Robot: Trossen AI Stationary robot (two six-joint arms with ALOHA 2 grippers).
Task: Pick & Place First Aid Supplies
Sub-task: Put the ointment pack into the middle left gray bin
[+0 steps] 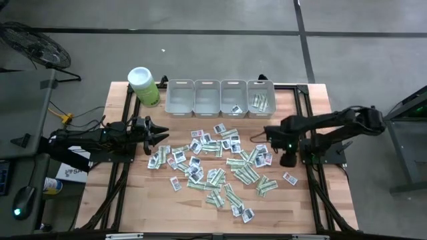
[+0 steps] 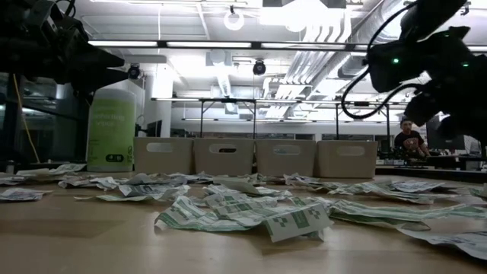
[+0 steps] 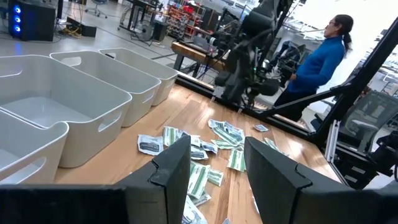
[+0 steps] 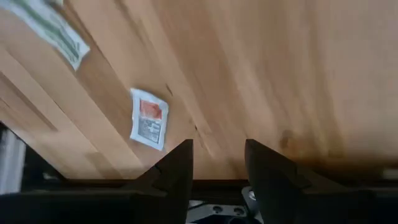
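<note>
The worktop (image 1: 133, 200) carries four grey bins (image 1: 220, 97) in a row along its far edge, and the packets (image 1: 213, 163) lie scattered across its middle — a wide loose heap, with a couple already in the two bins nearest the far right corner.

My left fingers (image 1: 160, 137) hang at the heap's left fringe, spread apart and holding nothing; the nearest packets lie just ahead of the tips, toward the right edge.

My right fingers (image 4: 217, 163) point down over bare wood by the right edge, also parted and empty. One white packet with a red print (image 4: 149, 118) lies apart from the heap, close beside them, off to one side rather than between them, its long axis at a slant to the gap. I judge that the right arm is nearer this loner — it would need to shift over it and turn.
</note>
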